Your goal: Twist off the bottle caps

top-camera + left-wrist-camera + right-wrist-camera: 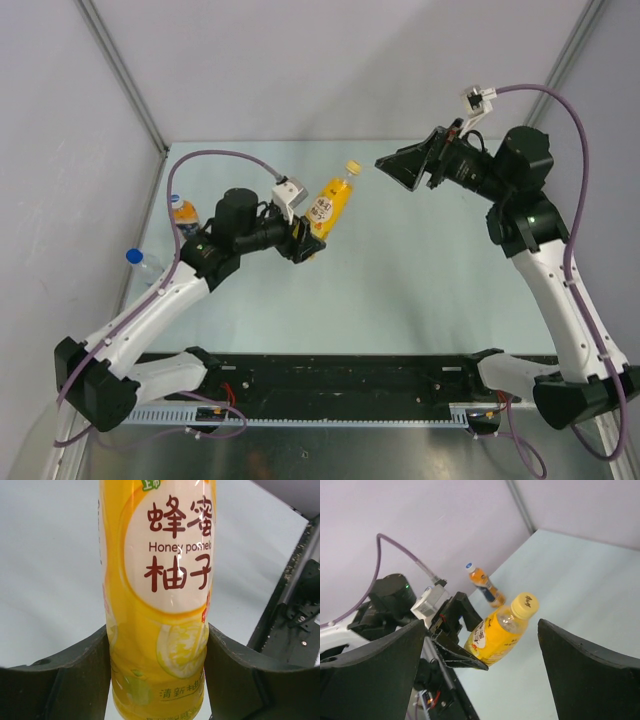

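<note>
The left gripper [303, 242] is closed on the lower body of the tall yellow-orange bottle [331, 207]. In the left wrist view both dark fingers [75, 680] are seen pressed against the bottle's sides, below a label on which "Honey pomelo" is printed. The bottle is held tilted, its neck pointed up and away toward the right arm. The yellow cap [352, 167] is seated on that neck.

The right gripper [397, 172] is held with its jaws spread wide and nothing between them. In the top view its fingertips are seen just beside the yellow cap and apart from it. In the right wrist view the cap and the bottle's shoulder are framed in the gap between the two fingers.

Farther out, on the pale table [420, 290], the short orange bottle [186, 218] is stood upright near the left wall, behind the left arm. A blue label is carried on it, and its white cap [469, 566] is on. The clear water bottle [150, 270] is found at the table's left edge with its blue cap [134, 256] on; whether it stands or leans cannot be told
</note>
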